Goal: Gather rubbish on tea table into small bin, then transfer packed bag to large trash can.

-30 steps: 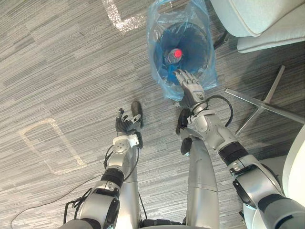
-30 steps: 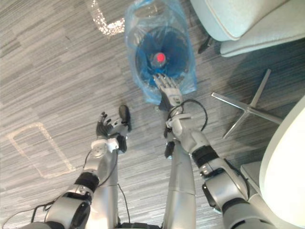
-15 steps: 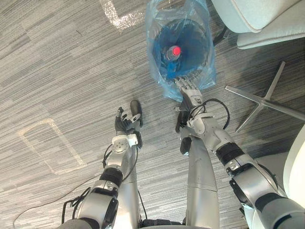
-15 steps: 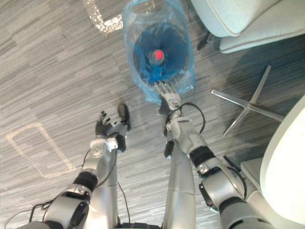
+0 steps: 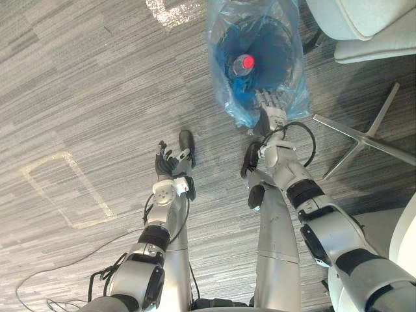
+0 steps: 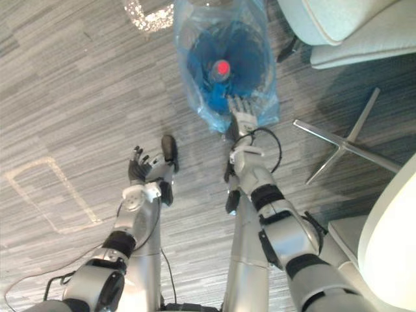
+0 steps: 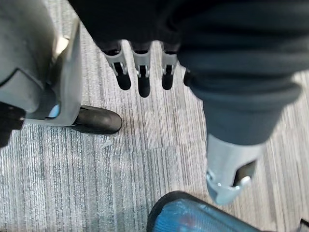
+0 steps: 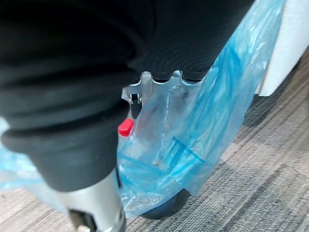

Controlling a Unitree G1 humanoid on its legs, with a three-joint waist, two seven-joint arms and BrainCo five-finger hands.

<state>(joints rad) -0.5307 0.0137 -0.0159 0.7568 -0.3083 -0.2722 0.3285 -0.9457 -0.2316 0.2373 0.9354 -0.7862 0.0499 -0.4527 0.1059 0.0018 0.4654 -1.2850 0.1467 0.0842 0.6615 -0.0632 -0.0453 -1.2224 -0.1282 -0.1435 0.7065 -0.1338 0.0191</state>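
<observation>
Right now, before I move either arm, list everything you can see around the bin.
Small bin: one, dark, on the grey carpet ahead.
Bin bag: one, translucent blue, lining the small bin.
Bottle: one, red cap, inside the bag.
Cushioned seat: one, pale grey, beyond the bin, right.
Metal star base: one, silver, on the carpet, right.
Rounded tabletop: one, white, near right.
Tape marks: two, pale, left and far ahead.
Left robot hand: open, empty, above the carpet.
Right robot hand: at the bag's near edge.
</observation>
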